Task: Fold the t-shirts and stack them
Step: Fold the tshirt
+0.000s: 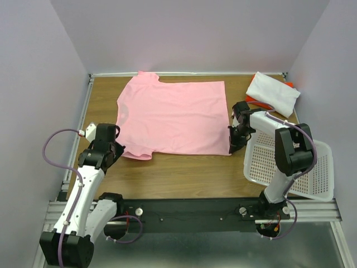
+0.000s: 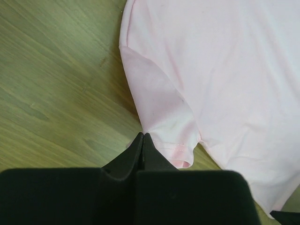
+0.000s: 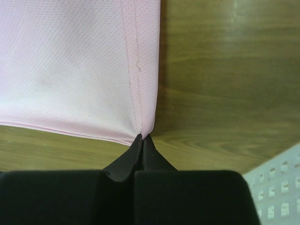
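Observation:
A light pink t-shirt (image 1: 173, 114) lies spread flat on the wooden table (image 1: 184, 173), its collar towards the back left. My left gripper (image 1: 119, 151) sits at the near sleeve. In the left wrist view the left gripper (image 2: 143, 135) is shut, and its tips pinch the sleeve's edge of the pink t-shirt (image 2: 225, 70). My right gripper (image 1: 231, 144) is at the near right hem corner. The right wrist view has the right gripper (image 3: 142, 136) shut on that corner of the pink t-shirt (image 3: 70, 61). A folded white t-shirt (image 1: 273, 92) rests on an orange-red one (image 1: 288, 85) at the back right.
A white perforated basket (image 1: 295, 167) stands at the table's right edge, close behind my right arm; its corner (image 3: 276, 187) shows in the right wrist view. Walls close off the back and both sides. Bare wood runs along the near edge, in front of the shirt.

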`<move>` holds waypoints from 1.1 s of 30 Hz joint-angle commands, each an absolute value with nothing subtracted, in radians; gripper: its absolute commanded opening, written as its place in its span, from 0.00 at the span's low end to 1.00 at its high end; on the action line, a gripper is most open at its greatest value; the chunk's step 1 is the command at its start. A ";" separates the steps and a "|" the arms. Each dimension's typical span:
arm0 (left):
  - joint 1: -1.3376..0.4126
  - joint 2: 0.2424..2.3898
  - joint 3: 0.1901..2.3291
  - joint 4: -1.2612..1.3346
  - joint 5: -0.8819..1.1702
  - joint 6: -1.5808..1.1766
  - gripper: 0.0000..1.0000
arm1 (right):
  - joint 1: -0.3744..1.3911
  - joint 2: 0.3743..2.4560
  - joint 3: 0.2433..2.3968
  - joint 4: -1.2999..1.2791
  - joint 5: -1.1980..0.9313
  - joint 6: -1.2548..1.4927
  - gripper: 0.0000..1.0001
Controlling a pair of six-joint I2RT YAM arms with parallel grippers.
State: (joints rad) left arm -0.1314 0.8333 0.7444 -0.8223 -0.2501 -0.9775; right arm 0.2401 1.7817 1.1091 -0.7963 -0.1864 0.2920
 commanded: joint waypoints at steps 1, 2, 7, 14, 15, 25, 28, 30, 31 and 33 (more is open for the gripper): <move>-0.130 0.807 0.746 -0.792 -0.261 -0.976 0.00 | 0.238 1.726 1.140 -0.893 -0.144 0.313 0.00; -0.130 0.813 0.749 -0.787 -0.258 -0.970 0.00 | 0.238 1.723 1.147 -0.900 -0.138 0.316 0.00; -0.130 0.879 0.768 -0.723 -0.238 -0.919 0.00 | 0.239 1.721 1.212 -0.960 -0.072 0.344 0.00; -0.130 1.014 0.843 -0.588 -0.224 -0.847 0.00 | 0.239 1.798 1.345 -0.980 -0.040 0.362 0.01; -0.130 1.031 0.854 -0.578 -0.224 -0.839 0.00 | 0.239 1.808 1.362 -0.982 -0.038 0.364 0.01; -0.129 1.294 1.025 -0.451 -0.216 -0.746 0.00 | 0.238 1.982 1.592 -0.994 -0.034 0.362 0.01; -0.124 1.369 1.089 -0.431 -0.222 -0.721 0.00 | 0.236 2.035 1.666 -1.000 -0.029 0.367 0.01; -0.121 1.402 1.135 -0.416 -0.222 -0.707 0.00 | 0.238 2.069 1.718 -1.003 -0.020 0.364 0.01; -0.121 1.437 1.149 -0.411 -0.219 -0.703 0.00 | 0.238 2.081 1.739 -1.003 -0.017 0.361 0.01; -0.120 1.471 1.190 -0.396 -0.213 -0.696 0.00 | 0.236 2.126 1.781 -1.011 -0.008 0.351 0.01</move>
